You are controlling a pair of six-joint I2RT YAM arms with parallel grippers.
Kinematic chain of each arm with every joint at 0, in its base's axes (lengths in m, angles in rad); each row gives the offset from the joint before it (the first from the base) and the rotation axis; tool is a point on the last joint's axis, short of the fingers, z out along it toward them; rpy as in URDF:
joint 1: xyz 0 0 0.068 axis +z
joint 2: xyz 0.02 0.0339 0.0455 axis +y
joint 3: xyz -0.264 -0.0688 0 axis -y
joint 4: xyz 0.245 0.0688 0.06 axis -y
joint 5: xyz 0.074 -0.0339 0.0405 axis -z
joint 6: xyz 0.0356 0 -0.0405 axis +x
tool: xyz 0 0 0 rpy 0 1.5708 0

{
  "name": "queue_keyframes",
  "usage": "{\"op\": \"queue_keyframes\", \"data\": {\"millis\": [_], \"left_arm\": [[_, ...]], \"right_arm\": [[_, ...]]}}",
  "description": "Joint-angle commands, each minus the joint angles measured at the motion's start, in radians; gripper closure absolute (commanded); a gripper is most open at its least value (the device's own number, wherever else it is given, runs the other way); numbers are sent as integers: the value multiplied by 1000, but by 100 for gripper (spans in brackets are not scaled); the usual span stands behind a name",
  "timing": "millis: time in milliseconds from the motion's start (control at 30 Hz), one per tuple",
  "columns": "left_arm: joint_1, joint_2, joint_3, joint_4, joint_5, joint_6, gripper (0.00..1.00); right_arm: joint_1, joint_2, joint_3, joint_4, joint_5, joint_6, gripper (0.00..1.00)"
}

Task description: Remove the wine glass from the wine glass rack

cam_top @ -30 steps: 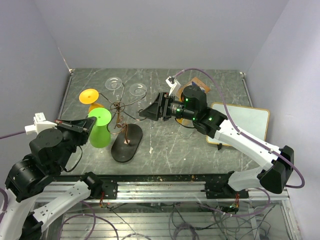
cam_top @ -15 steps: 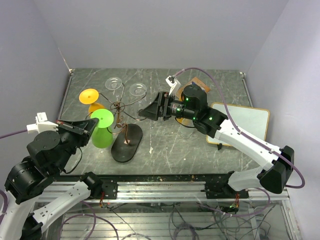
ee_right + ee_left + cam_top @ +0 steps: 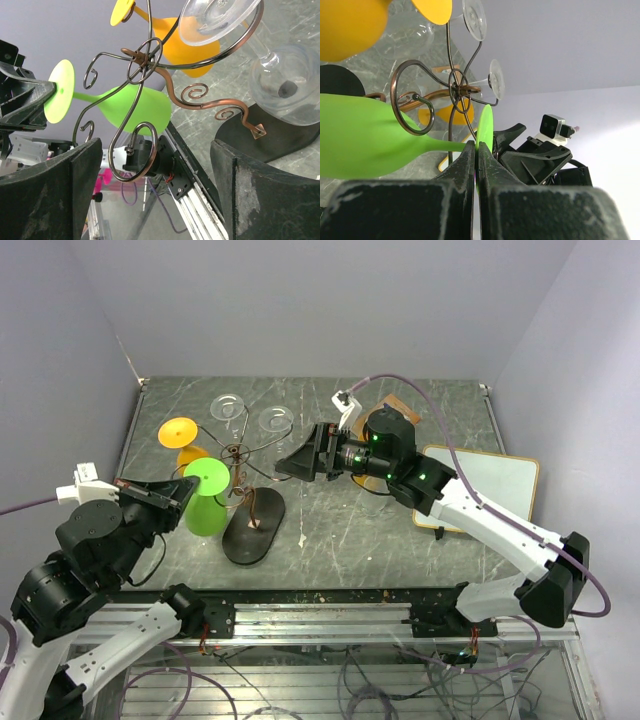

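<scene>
Two fingers of the left gripper [image 3: 476, 150] clamp the green wine glass [image 3: 205, 502] by the edge of its foot, left of centre beside the wine glass rack [image 3: 250, 535], while the right gripper [image 3: 290, 465] gapes wide at centre.

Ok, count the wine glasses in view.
4. Green glass in the left tool; orange glass behind it; first clear glass and second clear glass hanging at the rack's far side.

You see four wine glasses in the left half of the frame: one green wine glass [image 3: 203, 502], one orange wine glass [image 3: 181, 433], and two clear, the left clear glass [image 3: 228, 406] and the right clear glass [image 3: 276, 418]. One wire rack [image 3: 240, 540]. One white board [image 3: 480, 485], right.
</scene>
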Motion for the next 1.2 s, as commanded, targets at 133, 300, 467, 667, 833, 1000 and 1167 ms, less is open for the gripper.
{"op": "queue_keyframes", "data": {"millis": [133,300,467,667,833,1000,1167], "left_arm": [[2,-34,24,-11,24,-9,93],[2,-63,16,-15,59,-21,93],[2,-79,35,-60,108,-43,93],[2,-124,57,-105,161,-51,93],[2,-127,85,-111,255,-51,93],[2,-146,92,-82,375,-60,93],[2,-162,79,-22,507,-83,93]], "right_arm": [[-1,-61,33,-32,15,-51,4],[-1,-92,30,-51,30,-72,1],[-1,-131,38,-121,82,-105,0],[-2,-202,31,-193,143,-136,0],[-2,-279,15,-245,186,-134,0],[-2,-356,-11,-296,193,-140,0],[-1,-433,-60,-298,120,-141,0]]}}
